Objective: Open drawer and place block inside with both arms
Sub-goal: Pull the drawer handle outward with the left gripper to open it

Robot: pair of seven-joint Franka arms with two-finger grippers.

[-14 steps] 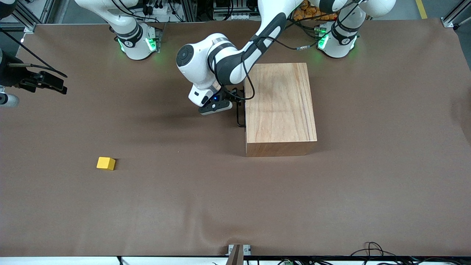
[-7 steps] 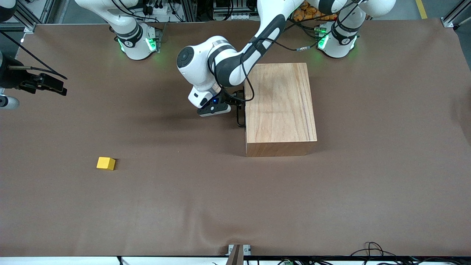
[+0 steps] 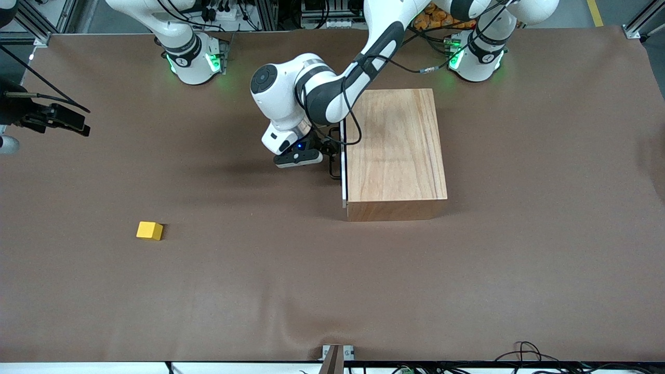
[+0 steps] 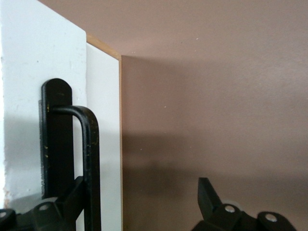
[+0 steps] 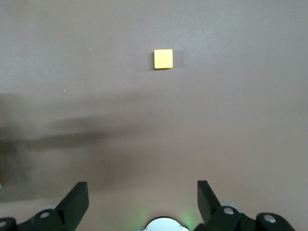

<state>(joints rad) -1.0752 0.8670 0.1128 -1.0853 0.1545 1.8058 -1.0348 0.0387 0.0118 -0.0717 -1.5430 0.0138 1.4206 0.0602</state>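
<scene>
The light-wood box (image 3: 395,150) stands in the middle of the table. The drawer's white front (image 3: 343,171) faces the right arm's end and shows a thin sliver out of the box. My left gripper (image 3: 331,151) is at its black wire handle (image 3: 336,167). In the left wrist view the jaws stand wide open (image 4: 139,185), with the handle (image 4: 90,144) against one finger (image 4: 72,197) and the white front (image 4: 43,72) beside it. The yellow block (image 3: 149,230) lies on the table toward the right arm's end. My right gripper (image 3: 72,120) hangs open high over that end; the block (image 5: 163,58) shows in its view.
The two arm bases with green lights (image 3: 193,59) (image 3: 475,57) stand along the table's edge farthest from the front camera. The brown table cover (image 3: 260,291) is bare between block and box. Cables (image 3: 524,353) lie at the near edge.
The left gripper has moved slightly toward the right arm's end, and the drawer's white front now shows just out of the box. The right gripper has drifted a little toward the table's end.
</scene>
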